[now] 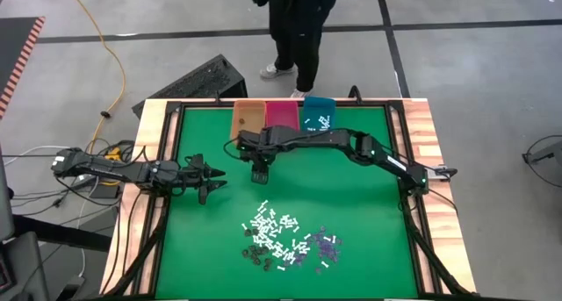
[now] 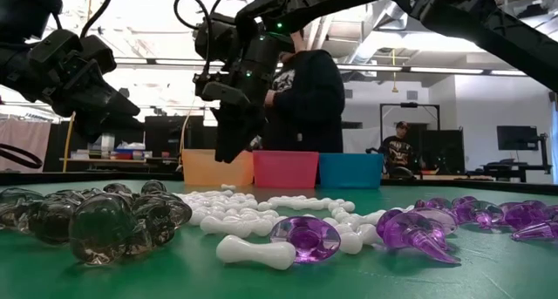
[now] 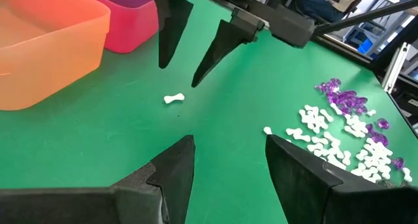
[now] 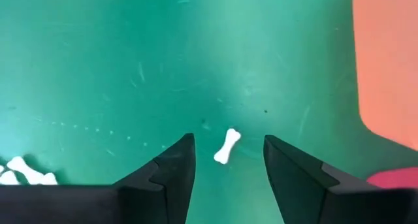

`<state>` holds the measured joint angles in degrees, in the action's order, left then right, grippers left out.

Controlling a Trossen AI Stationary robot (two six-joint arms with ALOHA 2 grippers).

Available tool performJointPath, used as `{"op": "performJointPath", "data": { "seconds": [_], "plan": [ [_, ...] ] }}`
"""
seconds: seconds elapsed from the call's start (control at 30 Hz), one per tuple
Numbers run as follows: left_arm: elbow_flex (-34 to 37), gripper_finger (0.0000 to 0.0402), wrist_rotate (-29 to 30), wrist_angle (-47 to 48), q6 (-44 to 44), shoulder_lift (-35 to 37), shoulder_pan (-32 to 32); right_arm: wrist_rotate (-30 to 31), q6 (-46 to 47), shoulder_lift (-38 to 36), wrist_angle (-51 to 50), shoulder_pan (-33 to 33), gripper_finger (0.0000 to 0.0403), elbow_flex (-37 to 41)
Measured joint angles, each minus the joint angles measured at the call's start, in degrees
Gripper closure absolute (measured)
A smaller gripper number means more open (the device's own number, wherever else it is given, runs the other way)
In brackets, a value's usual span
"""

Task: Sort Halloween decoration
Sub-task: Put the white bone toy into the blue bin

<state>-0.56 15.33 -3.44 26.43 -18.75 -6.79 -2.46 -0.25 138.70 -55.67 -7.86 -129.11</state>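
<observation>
The Halloween decoration lies in a loose pile on the green table near its front edge: white bone-shaped sticks, purple bits and dark bits. One white stick lies flat on the table by itself, in front of the orange bin. My right gripper hangs open just above that stick, fingers pointing down and clear of it; the left wrist view also shows its fingers above the stick. My left gripper waits open at the table's left.
Three bins stand in a row at the far edge: orange, pink and teal, the teal one holding a few white pieces. A person stands behind them. Bare green table lies between the bins and the pile.
</observation>
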Motion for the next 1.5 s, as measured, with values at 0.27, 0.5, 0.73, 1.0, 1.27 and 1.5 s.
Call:
{"op": "performJointPath", "data": {
  "seconds": [0.27,0.5,0.73,1.0,1.27,1.5],
  "plan": [
    [0.0,0.0223,-1.8,0.2,0.2,0.0,0.0,0.0,0.4,4.2,-0.2,0.0,0.0195,-0.1],
    [0.0,0.0223,-2.0,0.3,0.2,0.0,0.0,0.3,0.3,4.4,-1.8,-0.1,0.022,-0.1],
    [0.0,0.0223,-2.0,0.2,0.2,0.0,0.0,1.4,0.4,4.4,-2.4,-0.2,0.0344,-0.1],
    [0.0,0.0223,-1.9,0.2,0.2,0.0,0.0,1.4,0.4,4.4,-2.6,-0.2,0.0379,-0.1],
    [0.0,0.0223,-2.0,0.2,0.3,0.0,0.0,0.8,0.3,1.7,-5.3,-0.1,0.0387,0.2],
    [0.0,0.0223,-2.8,0.3,0.4,0.0,0.0,1.0,-0.3,-3.2,-11.1,-0.8,0.0387,0.1]
  ]
}}
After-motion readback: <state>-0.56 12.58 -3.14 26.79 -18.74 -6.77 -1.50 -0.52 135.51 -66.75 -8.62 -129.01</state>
